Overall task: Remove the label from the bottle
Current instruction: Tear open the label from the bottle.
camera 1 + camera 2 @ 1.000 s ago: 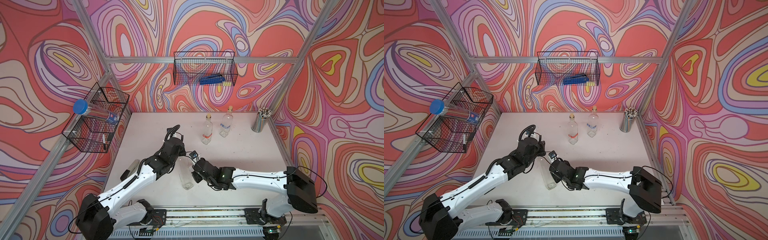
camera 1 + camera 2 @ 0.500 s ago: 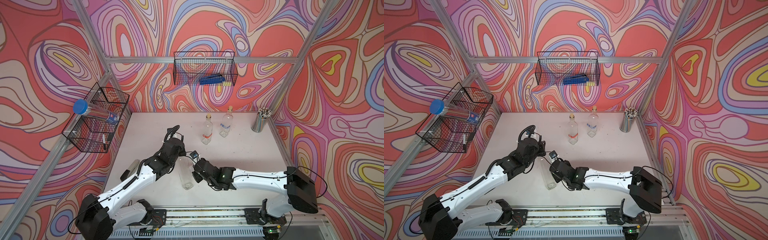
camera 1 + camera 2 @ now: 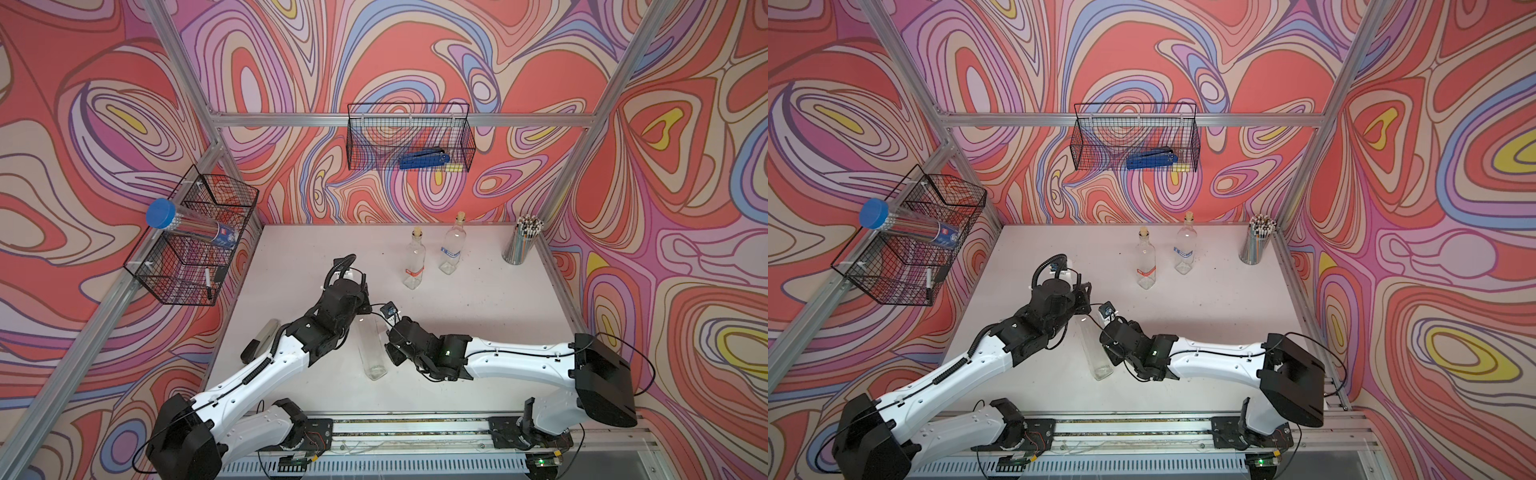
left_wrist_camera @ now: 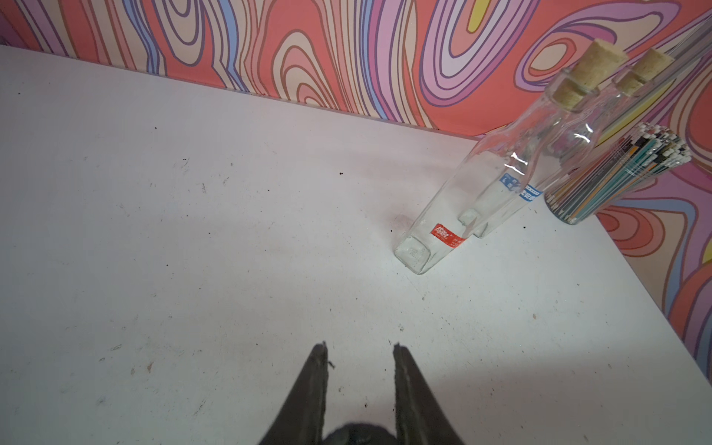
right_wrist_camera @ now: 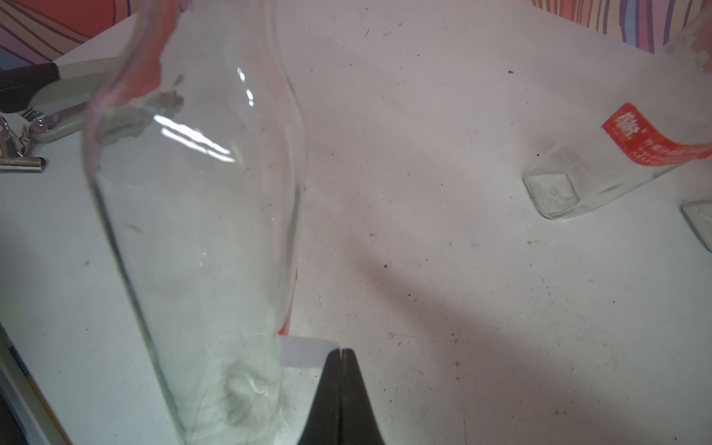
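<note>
Above the front middle of the surface [image 3: 478, 332], the clear glass bottle [image 3: 372, 353] is held tilted. The left end effector [image 4: 360, 346] grips its neck, with fingers a little apart. The right end effector [image 5: 341, 352] has its tips pressed together on the white end of the label [image 5: 302, 352], which stands off from the bottle's lower side.

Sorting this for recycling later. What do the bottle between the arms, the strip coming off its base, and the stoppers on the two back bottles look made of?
The bottle looks like clear glossy glass: see-through, sharp highlights. The strip is thin, matte white, red at one edge; paper or film, unclear. The stoppers look like cork: tan, speckled.
</note>
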